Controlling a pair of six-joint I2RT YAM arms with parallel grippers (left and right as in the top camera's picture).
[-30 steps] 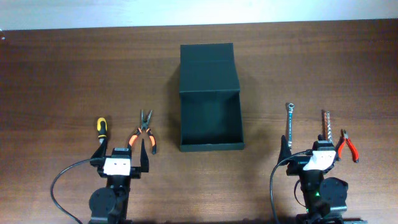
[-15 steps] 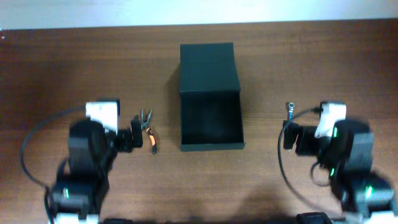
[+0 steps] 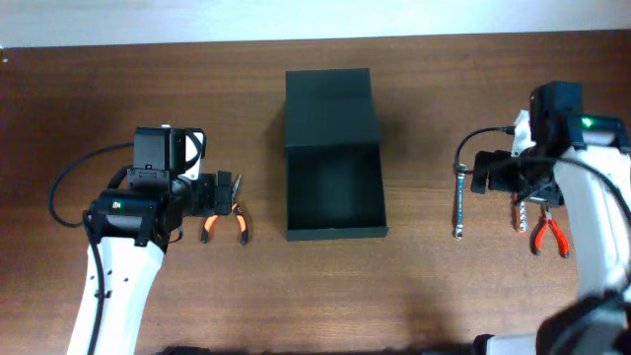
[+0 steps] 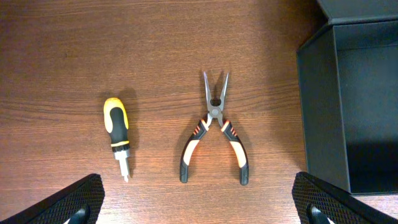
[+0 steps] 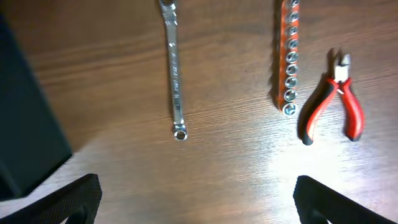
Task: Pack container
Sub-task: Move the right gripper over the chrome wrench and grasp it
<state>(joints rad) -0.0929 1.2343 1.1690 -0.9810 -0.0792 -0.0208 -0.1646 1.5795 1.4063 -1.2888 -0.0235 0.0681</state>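
Observation:
The container (image 3: 333, 197) is a dark green-black box at the table's middle, open, with its flap lid (image 3: 328, 106) laid back on the far side. Its inside looks empty; it also shows in the left wrist view (image 4: 348, 106) and at the left edge of the right wrist view (image 5: 25, 130). My left gripper (image 3: 221, 194) is open and empty above the orange-handled pliers (image 4: 214, 134), left of the box. My right gripper (image 3: 491, 174) is open and empty above the table near the silver wrench (image 5: 174, 74), right of the box.
A yellow-and-black screwdriver (image 4: 116, 132) lies left of the orange pliers (image 3: 225, 225). To the right of the wrench (image 3: 459, 202) lie a socket rail (image 5: 290, 59) and red-handled pliers (image 5: 336, 99), which also show in the overhead view (image 3: 549, 235).
Both arms have lifted from the table's front edge and swung out. The left now hangs over the orange pliers, the right over the wrench and socket rail. No tool has moved.

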